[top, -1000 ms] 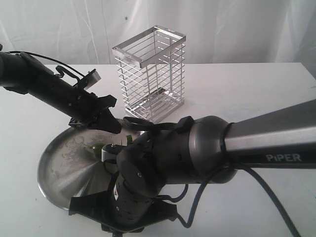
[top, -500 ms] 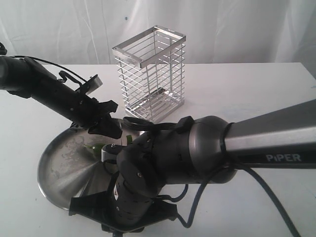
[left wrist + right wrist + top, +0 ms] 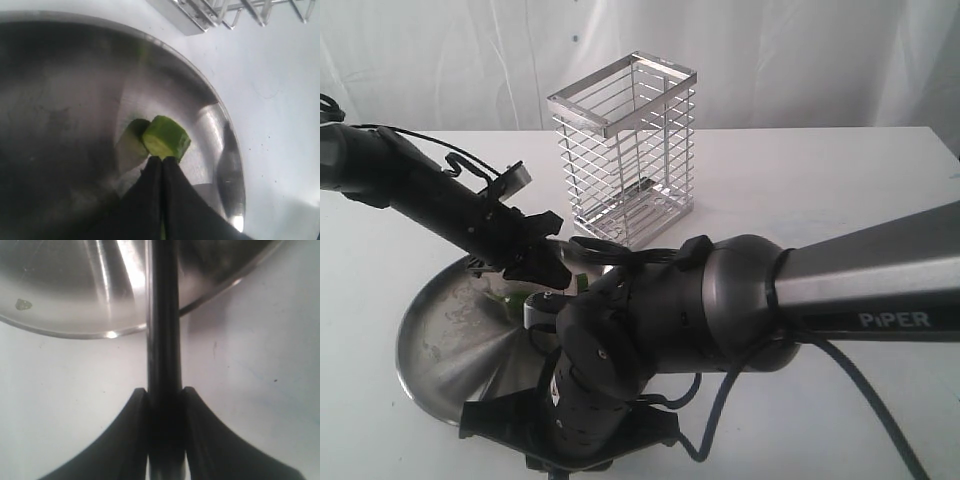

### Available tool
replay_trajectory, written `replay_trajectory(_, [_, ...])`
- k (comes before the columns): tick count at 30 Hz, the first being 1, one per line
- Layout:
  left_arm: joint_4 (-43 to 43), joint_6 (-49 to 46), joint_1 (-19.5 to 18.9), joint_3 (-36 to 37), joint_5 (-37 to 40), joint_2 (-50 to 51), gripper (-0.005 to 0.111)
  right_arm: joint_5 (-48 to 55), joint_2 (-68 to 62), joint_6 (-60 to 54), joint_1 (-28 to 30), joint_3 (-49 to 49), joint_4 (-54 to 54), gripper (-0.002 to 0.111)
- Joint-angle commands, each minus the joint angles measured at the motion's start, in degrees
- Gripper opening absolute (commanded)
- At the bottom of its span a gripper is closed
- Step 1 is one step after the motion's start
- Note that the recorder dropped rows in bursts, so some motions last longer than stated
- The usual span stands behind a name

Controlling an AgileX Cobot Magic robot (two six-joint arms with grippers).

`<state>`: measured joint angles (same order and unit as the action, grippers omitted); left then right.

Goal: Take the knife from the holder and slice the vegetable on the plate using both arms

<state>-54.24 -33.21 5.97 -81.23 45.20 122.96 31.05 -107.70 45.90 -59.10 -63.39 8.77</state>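
Views differ: left wrist view shows left gripper jaws closed, tips touching cut vegetable piece lying in plate. Right wrist view shows right gripper jaws clamped on knife, which crosses plate rim. In exterior view right arm hides knife, only green bits of vegetable seen on plate. Holder upright on surface, just beyond plate's far edge.

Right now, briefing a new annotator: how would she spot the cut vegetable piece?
Start at the large round stainless steel plate beside the silver wire basket. At the black tips of the left gripper lies a short green stub, marked by its pale cut face.
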Motion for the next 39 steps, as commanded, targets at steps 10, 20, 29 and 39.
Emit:
replay_trajectory(10, [0.99, 0.00, -0.01, -0.55, -0.21, 4.45, 0.000, 1.30, 0.25, -1.16, -0.22, 0.08, -0.15, 0.000])
replay_trajectory(20, [0.71, 0.35, -7.38, -7.26, 7.50, -2.36, 0.000, 1.76, 1.18, -2.63, -0.22, -0.03, 0.41, 0.000])
replay_trajectory(29, [-0.53, 0.04, -8.66, -5.43, 9.41, -2.97, 0.000, 4.61, 1.43, -9.94, 1.66, -1.91, 7.13, 0.000])
replay_trajectory(39, [-3.05, 0.04, -8.66, -5.43, 11.06, -2.97, 0.000, 4.25, 1.40, -12.34, 5.50, -3.99, 4.87, 0.000])
